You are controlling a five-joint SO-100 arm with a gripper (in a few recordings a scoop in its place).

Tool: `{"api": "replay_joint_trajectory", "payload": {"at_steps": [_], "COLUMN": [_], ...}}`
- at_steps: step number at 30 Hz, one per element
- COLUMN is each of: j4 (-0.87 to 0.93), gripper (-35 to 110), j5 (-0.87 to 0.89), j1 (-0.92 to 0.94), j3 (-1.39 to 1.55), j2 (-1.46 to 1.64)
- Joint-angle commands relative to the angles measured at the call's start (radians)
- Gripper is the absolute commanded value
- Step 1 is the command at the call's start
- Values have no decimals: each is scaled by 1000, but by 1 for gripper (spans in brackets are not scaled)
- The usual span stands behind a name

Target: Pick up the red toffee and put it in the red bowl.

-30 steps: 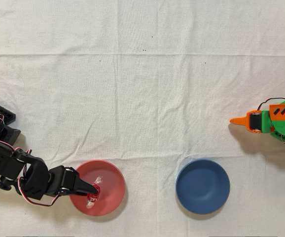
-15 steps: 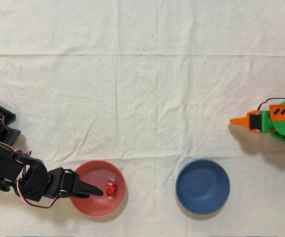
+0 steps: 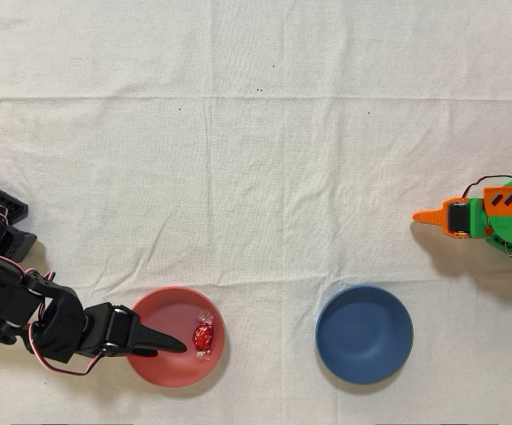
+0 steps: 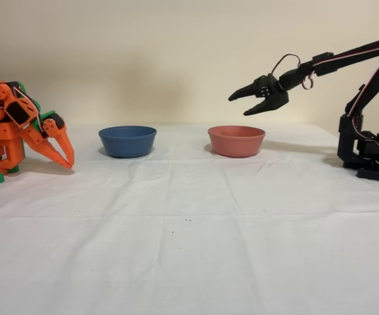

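The black arm's gripper (image 4: pixel 242 105) hangs above the red bowl (image 4: pixel 236 141) with its jaws apart and nothing between them. In the overhead view its tip reaches over the bowl's left half, and the red toffee (image 3: pixel 203 336) lies inside, right of centre. A blue bowl (image 3: pixel 364 334) sits well to the right on the white cloth (image 3: pixel 256 177).

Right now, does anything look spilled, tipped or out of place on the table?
Nothing stands out. The red toffee lies inside the red bowl, the blue bowl sits upright, and the black arm's gripper hangs open above.
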Motion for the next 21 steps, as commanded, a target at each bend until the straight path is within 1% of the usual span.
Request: {"api": "replay_joint_trajectory", "payload": {"at_steps": [1,4,7,10,12,14,17,21], "j4": [41,121,247,291,268,261,202,83], "gripper": [27,23,21,18,14,10,4,2], "j5": [60,129,209,305,390,405,399,374], "j1": [12,-18,-71,-121,-149,-183,-233,-276], "j3": [-66,-133,-210,-229,-209,-186,-115,12], "j2": [92,126,153,196,236,275,330,433]}}
